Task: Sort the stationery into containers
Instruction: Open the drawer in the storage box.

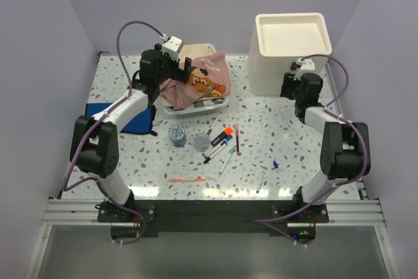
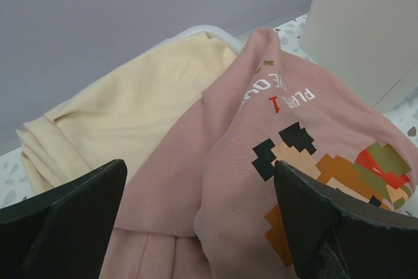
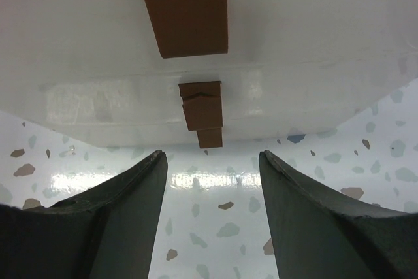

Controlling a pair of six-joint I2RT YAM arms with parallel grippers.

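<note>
The cream-white drawer unit stands at the back right, its square tray top empty. My right gripper is open and empty, low in front of the unit. In the right wrist view the gripper faces the brown drawer handles, the lower handle just ahead of the fingertips. The stationery lies mid-table: a blue tape roll, a clear cup, markers, an orange pen, a white pen. My left gripper is open over the clothes, holding nothing.
A clear basket with a pink printed shirt and beige cloth sits at the back centre. A blue flat object lies by the left arm. Lilac walls close in the back and sides. The drawer unit's side shows in the left wrist view.
</note>
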